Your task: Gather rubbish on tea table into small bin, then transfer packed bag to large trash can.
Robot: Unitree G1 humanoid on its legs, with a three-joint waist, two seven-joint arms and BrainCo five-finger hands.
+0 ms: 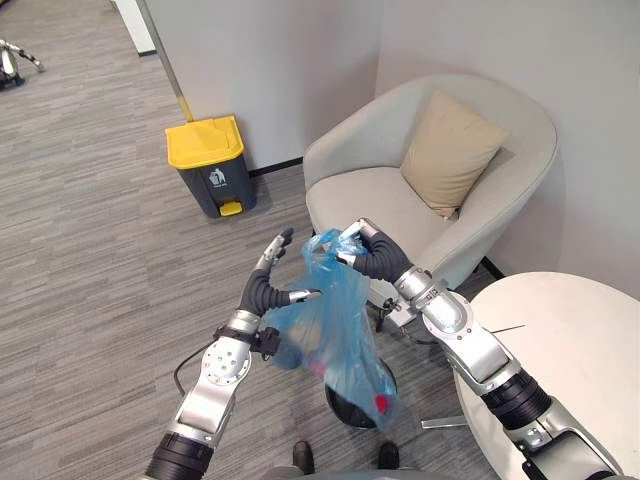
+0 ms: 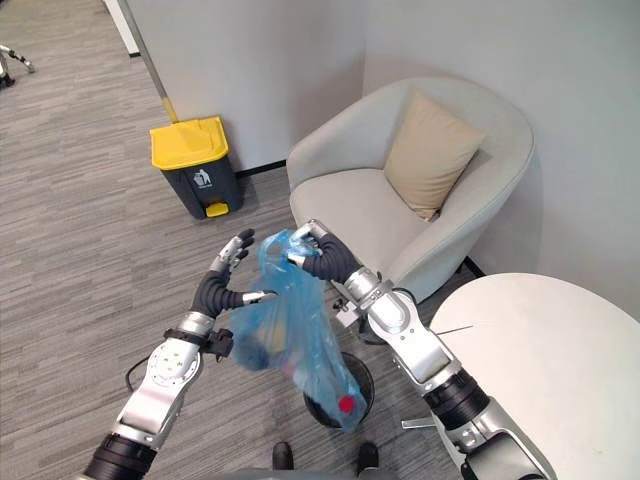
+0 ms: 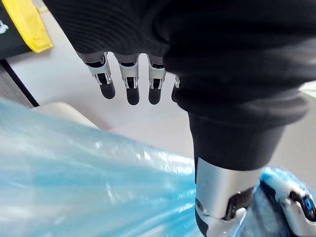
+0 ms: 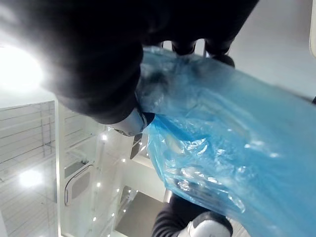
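Found the blue bag [image 1: 335, 330] lifted and hanging with its long axis vertical, neck up and belly down, with dark rubbish and a red scrap [image 1: 381, 402] sagging into its lowest corner. Placed its bottom directly over the small bin [image 1: 342, 408], a dark round tub on the carpet. Could not tell a clear gap above the rim from a light brush against it.

Traced the gathered neck up into the right hand [image 1: 365, 250], curled tight round the bunched plastic and taking the whole weight. Saw the left hand [image 1: 268, 285] just beside the bag's left flank, spread and straight, thumb tip laid against the film, clasping nothing.

Spotted the large trash can [image 1: 210, 165], grey with its yellow lid down, well apart across the carpet, ahead and to the left of the bag, against the wall. Judged the left hand the nearer of the two to that can, yet the load in the right. Reckoned therefore on a carry forward and leftward with the bag dangling below the grip, and on first having to raise the lid.

Passed over the armchair [image 1: 370, 200] with its tan cushion [image 1: 450, 150] straight ahead, and the round white table [image 1: 570, 340] at the right.
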